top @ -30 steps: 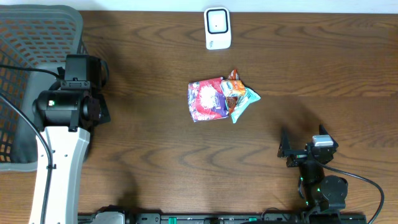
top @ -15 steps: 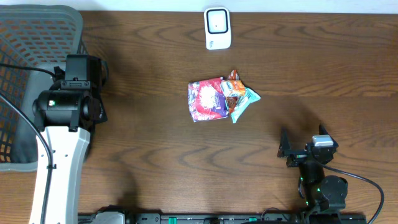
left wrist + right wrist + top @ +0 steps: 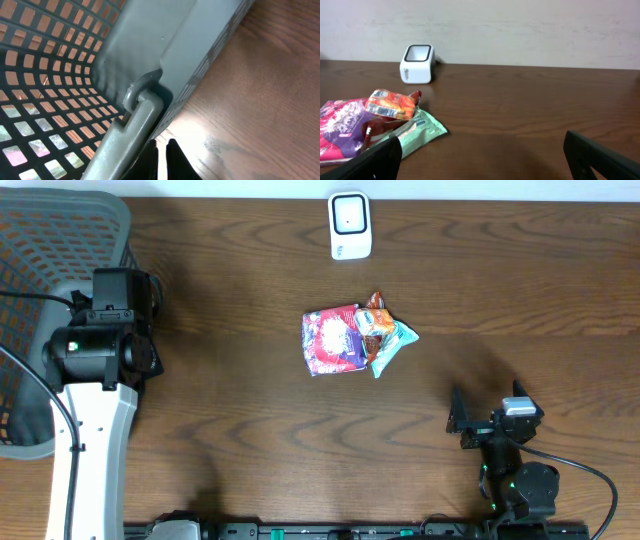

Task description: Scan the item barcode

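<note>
At the middle of the bench point(image 3: 240, 430) lies a small heap of snack packets point(image 3: 352, 340): a pink-and-purple packet point(image 3: 328, 342) flat on the wood, an orange packet point(image 3: 375, 323) resting on its right edge, and a mint-green packet point(image 3: 396, 343) poking out from under both to the right. A barcode can be made out on the orange one. Beyond the heap, at the far edge of the bench, stands the white scanner point(image 3: 350, 225), well apart from the packets, with bare wood between them. A grey mesh basket point(image 3: 60, 240) fills the far left corner, and the left arm point(image 3: 100, 350) partly overlaps its right side as seen from overhead.

From the left wrist, the basket's solid grey wall point(image 3: 200, 45) and its hinged handle point(image 3: 135, 125) crowd the view. The left fingers point(image 3: 174, 156) are drawn almost together, leaving only a thin slit with nothing in it. They sit just beside the foot of the handle, over the wood; whether they touch the basket cannot be told.

The right arm point(image 3: 505, 445) sits at the near right of the bench, well apart from the heap. Its right fingers point(image 3: 375, 160) are spread wide at the two lower corners of the wrist view. They hold nothing and touch nothing, facing the packets and the scanner point(image 3: 417, 63) in front of the pale wall point(image 3: 520, 25).
</note>
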Controlling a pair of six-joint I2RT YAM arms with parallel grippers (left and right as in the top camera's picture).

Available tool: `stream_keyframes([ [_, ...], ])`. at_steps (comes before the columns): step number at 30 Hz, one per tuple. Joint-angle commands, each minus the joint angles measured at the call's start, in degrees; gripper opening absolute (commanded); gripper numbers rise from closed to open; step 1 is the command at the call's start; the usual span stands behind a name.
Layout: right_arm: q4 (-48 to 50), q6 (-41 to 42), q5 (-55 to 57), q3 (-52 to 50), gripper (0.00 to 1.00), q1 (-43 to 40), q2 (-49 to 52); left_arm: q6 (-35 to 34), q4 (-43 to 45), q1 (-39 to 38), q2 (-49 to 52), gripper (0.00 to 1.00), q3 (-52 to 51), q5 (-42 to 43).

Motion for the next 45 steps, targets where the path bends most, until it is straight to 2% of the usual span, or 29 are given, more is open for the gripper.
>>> stream_keyframes([
  [1,-0.22,-0.44,-0.33,-0.04,0.99,-0.09,-0.09,-1.4,0.24,0.5,-0.42,0.11,0.33,-1.33],
  [11,-0.22,-0.44,-0.33,-0.04,0.99,-0.09,-0.09,-1.33,1.11,0.44,-0.44,0.13,2.69,6.54],
  [17,-0.22,-0.44,-0.33,-0.04,0.99,-0.09,-0.09,-1.33,1.16,0.44,-0.83,0.17,6.56,8.33],
  [19,-0.22,-0.44,-0.33,-0.04,0.99,-0.09,-0.09,-1.31,1.38,0.44,-1.09,0.28,7.63,8.85],
  [20,-0.22,-0.44,-0.33,-0.04,0.99,-0.09,-0.09,-1.14,1.7,0.44,-1.25,0.36,7.89,9.49],
  [22,-0.22,-0.44,-0.33,-0.04,0.99,-0.09,-0.09,-0.9,3.23,0.44,-1.77,0.41,8.0,11.19],
  [29,-0.22,-0.44,-0.33,-0.04,0.99,-0.09,-0.09,6.67,10.34,0.44,-1.36,0.43,7.98,24.81],
  [36,-0.22,-0.44,-0.33,-0.04,0.99,-0.09,-0.09,6.88,16.02,0.46,2.08,0.43,7.93,24.83],
  [39,-0.22,-0.44,-0.33,-0.04,0.99,-0.09,-0.09,9.97,17.46,0.46,4.39,0.43,7.93,24.7],
  [41,-0.22,-0.44,-0.33,-0.04,0.99,-0.09,-0.09,12.44,18.6,0.46,6.23,0.43,7.93,22.86],
  [45,-0.22,-0.44,-0.33,-0.04,0.99,-0.09,-0.09,12.66,19.39,0.52,9.03,0.43,7.93,17.86],
])
